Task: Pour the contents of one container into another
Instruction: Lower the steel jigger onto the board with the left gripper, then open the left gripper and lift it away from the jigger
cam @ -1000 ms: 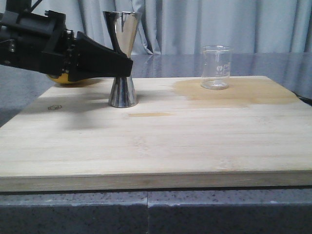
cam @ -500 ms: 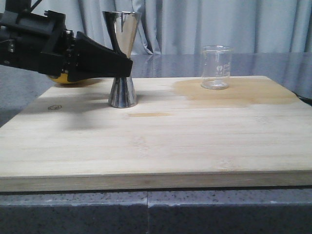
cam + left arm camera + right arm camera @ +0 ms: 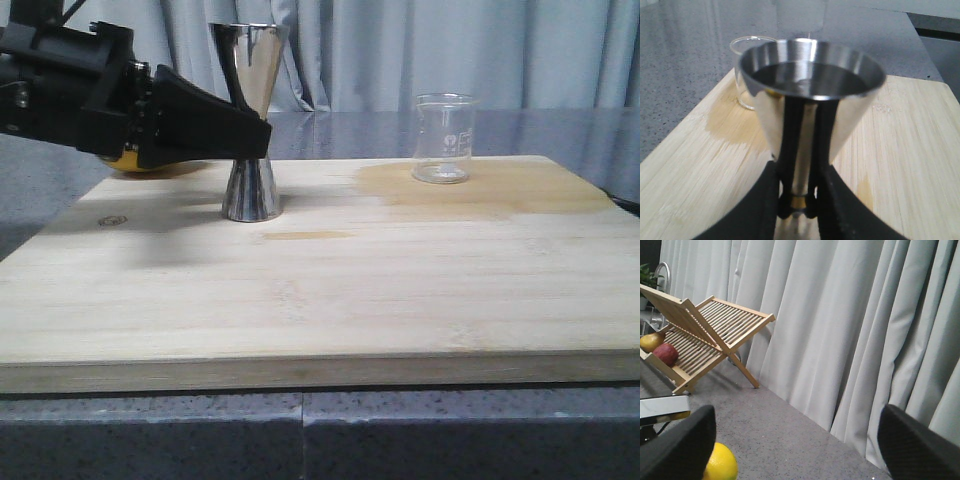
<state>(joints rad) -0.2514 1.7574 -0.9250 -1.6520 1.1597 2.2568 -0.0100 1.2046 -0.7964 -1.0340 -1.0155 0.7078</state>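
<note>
The steel hourglass jigger (image 3: 250, 120) stands upright on the wooden board (image 3: 350, 290), left of centre. My left gripper (image 3: 262, 138) reaches in from the left, shut on its narrow gold-banded waist. In the left wrist view the black fingers (image 3: 765, 200) press either side of the jigger's (image 3: 810, 90) waist, and the inside of the upper cup looks dark and reflective. The clear glass beaker (image 3: 443, 138) stands upright at the board's back right, apart from both grippers; it shows behind the jigger as the beaker (image 3: 740, 65). My right gripper (image 3: 797, 440) is open and empty, facing the curtain.
A darker patch (image 3: 480, 190) spreads over the board around the beaker. A lemon (image 3: 140, 163) lies behind the left arm; the lemon (image 3: 720, 462) also shows by the right gripper. A wooden drying rack (image 3: 705, 335) holding fruit stands by the curtain.
</note>
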